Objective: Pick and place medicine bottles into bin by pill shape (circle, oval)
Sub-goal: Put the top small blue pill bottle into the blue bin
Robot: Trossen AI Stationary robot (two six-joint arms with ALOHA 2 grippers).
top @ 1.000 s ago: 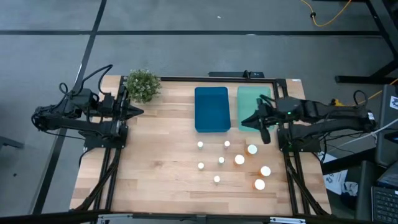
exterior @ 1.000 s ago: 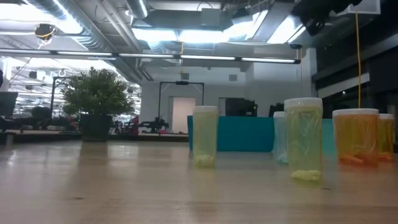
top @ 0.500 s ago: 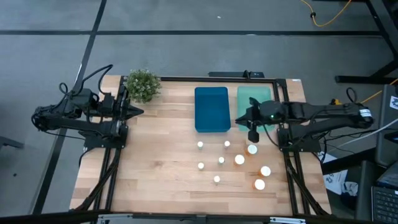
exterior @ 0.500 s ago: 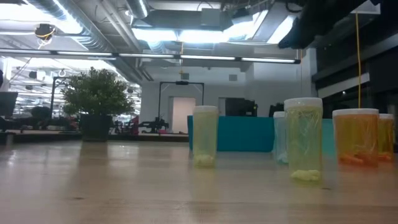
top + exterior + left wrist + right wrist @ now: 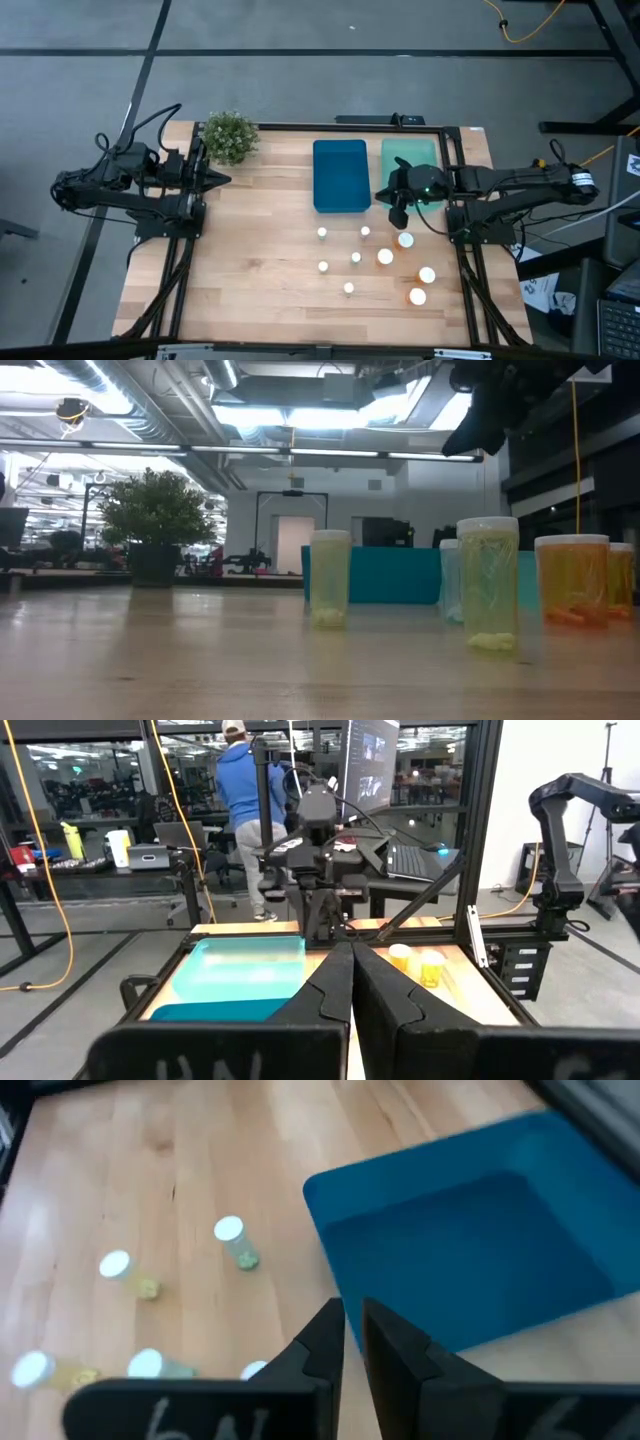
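The right hand [image 5: 399, 213] hangs above the bench [image 5: 260, 270] just off the near edge of the blue bin [image 5: 340, 175] and the green bin [image 5: 410, 165], its fingers [image 5: 330, 1342] drawn narrow with only a slit between them and nothing held. The medicine bottles [image 5: 370, 260] stand in a loose cluster on the bench nearer than the bins, on the right half: five small ones toward the middle, larger orange-bodied ones toward the right edge, all upright with white caps. The closest bottle [image 5: 405, 240] sits just beside and below the right hand, apart from it. Both bins lie side by side at the far edge, neither holding a bottle. The left hand [image 5: 215, 180] waits at the bench's left edge near a potted plant [image 5: 229, 137], fingers [image 5: 335, 990] pressed together, empty. The wide stretch of bare wood between the left arm and the bottles lies open, as does the near strip of the bench.
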